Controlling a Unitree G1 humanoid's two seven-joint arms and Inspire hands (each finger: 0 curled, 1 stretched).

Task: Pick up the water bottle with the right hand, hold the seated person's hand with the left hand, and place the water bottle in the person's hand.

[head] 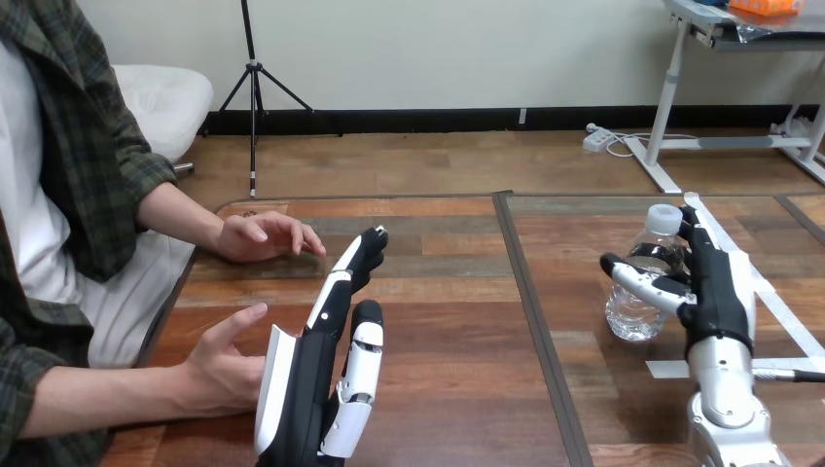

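Wooden table (pixel 457 389) has a dark seam (pixel 535 321) that runs from its far edge toward us, and we give every place from this seam.

To the right of the seam, well apart from it, the water bottle (pixel 632 311) stands upright on the table with its white cap on. It is clear and looks nearly empty. Our right hand (pixel 718 292) is on the bottle's side away from the seam and is open around it: the thumb lies across the front of the bottle, and the dark fingers reach round behind it, near the cap. As far as we can see, the bottom of the bottle rests on the wood. Still farther from the seam, a strip of white tape (pixel 778 311) lies along the table, partly under our right arm.

To the left of the seam, our left hand (pixel 316 370) is released: its fingers are straight, they point toward the far edge, and it holds nothing. Just beside it, on the side away from the seam, the person's nearer hand (pixel 229 365) is open with the thumb raised. We cannot tell if the two are touching. The person's farther hand (pixel 263 236) hangs open over the table, beyond our fingertips and more to the left of the seam.
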